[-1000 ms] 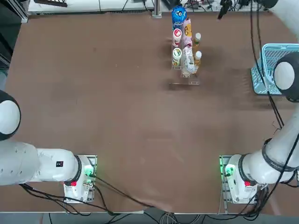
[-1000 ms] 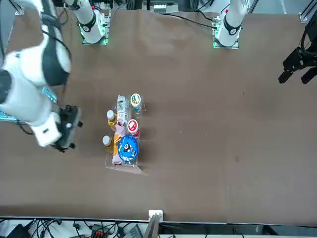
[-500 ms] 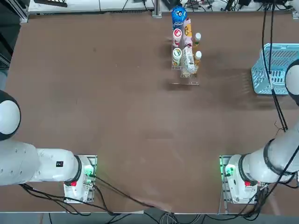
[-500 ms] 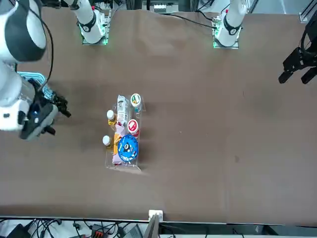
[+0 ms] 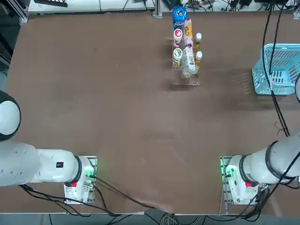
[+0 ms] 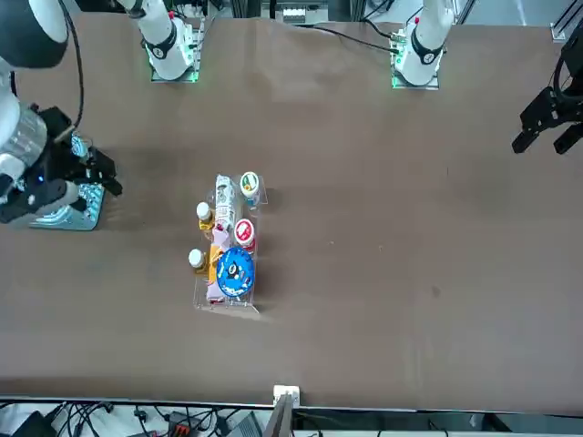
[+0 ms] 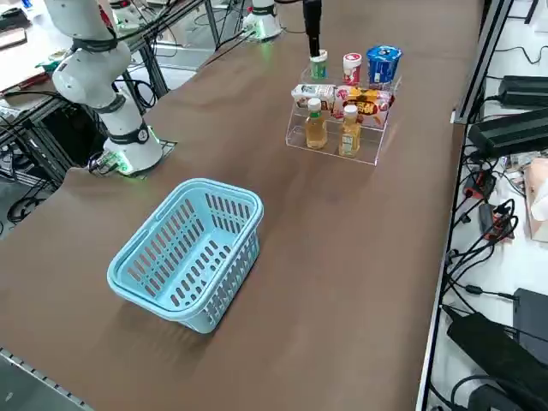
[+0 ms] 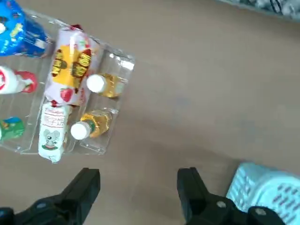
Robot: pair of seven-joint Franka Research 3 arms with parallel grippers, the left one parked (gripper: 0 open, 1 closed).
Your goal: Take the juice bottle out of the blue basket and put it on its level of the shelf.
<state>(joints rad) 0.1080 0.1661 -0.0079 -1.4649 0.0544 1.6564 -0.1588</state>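
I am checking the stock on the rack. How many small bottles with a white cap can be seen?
2. Both stand side by side on the lowest front row of the shelf: one bottle on the basket side, the other bottle beside it. The blue basket looks empty.

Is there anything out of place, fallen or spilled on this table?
Nothing is spilled or fallen. Only one oddity: the blue basket is empty, and two white-capped bottles already stand upright on the lowest level of the shelf. The right gripper, jaws open, hangs near the basket.

light: bright, even | shadows: soft | wrist view: blurred
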